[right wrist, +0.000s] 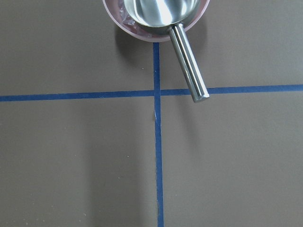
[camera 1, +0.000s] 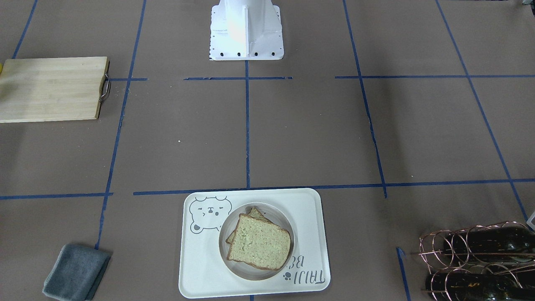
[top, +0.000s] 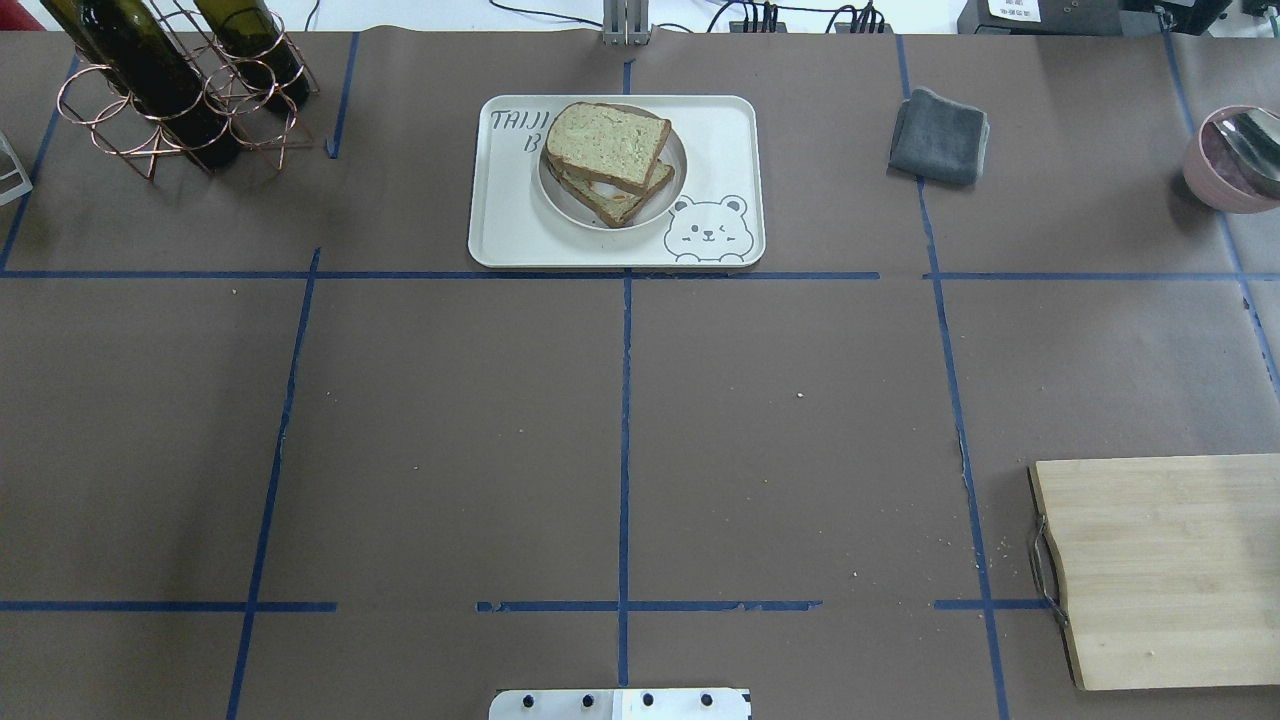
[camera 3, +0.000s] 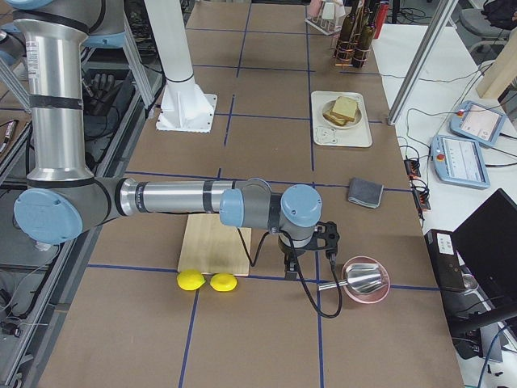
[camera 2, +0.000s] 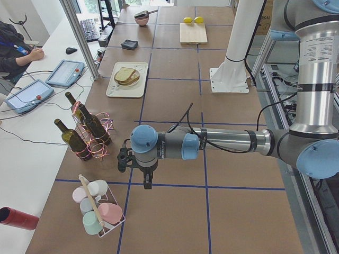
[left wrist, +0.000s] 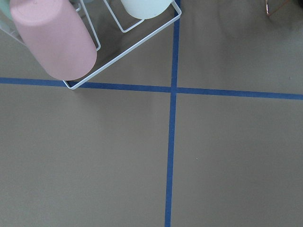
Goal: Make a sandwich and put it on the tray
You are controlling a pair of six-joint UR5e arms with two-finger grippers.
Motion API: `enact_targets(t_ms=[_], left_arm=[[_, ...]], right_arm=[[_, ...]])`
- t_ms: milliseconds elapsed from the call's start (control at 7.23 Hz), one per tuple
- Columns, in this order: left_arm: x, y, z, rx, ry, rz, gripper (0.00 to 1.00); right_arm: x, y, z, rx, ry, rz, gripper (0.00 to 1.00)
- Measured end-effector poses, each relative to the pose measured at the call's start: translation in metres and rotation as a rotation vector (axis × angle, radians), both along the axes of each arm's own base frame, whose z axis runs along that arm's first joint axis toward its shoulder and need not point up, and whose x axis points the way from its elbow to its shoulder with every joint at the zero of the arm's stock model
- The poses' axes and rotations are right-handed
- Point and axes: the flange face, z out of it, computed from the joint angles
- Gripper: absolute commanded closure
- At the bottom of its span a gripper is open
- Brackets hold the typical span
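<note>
The sandwich point(camera 1: 259, 244) is two tan bread slices stacked askew on a small round white plate point(camera 1: 255, 274), which sits on the cream bear tray point(camera 1: 305, 209). In the overhead view the sandwich point(top: 608, 160) shows a bit of white between the slices, on the tray point(top: 720, 130) at the far middle of the table. Both arms are far from it. The left gripper point(camera 2: 146, 182) hangs over the table's left end near the cup rack. The right gripper point(camera 3: 289, 260) hangs over the right end near the pink bowl. I cannot tell whether either is open or shut.
A pale wooden cutting board point(top: 1160, 570) lies near right, with two lemons point(camera 3: 202, 280) beside it. A grey cloth point(top: 940, 135) lies right of the tray. A copper bottle rack point(top: 170, 90) stands far left. A pink bowl with a metal scoop point(right wrist: 156, 19) and a cup rack point(left wrist: 52, 38) sit at the table ends.
</note>
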Motion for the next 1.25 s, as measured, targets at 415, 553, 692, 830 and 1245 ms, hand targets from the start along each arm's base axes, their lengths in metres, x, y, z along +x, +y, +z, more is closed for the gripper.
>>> enact_targets(t_ms=[415,553,692,830,1245], left_arm=[[-0.001,-0.004,-0.006,0.009,-0.004,-0.004,0.00],[-0.001,-0.005,-0.006,0.010,-0.005,-0.004,0.00],[-0.001,-0.005,-0.006,0.010,-0.005,-0.004,0.00],[-0.001,-0.005,-0.006,0.011,-0.005,-0.004,0.00],[-0.001,-0.005,-0.006,0.010,-0.006,-0.004,0.00]], right_arm=[[0.000,0.027,0.016,-0.009,0.002,0.000,0.00],[-0.001,0.031,0.020,0.004,0.005,0.000,0.00],[-0.001,0.033,0.022,0.012,0.005,0.000,0.00],[-0.001,0.034,0.023,0.015,0.005,0.001,0.00],[-0.001,0.034,0.023,0.017,0.005,0.002,0.00]])
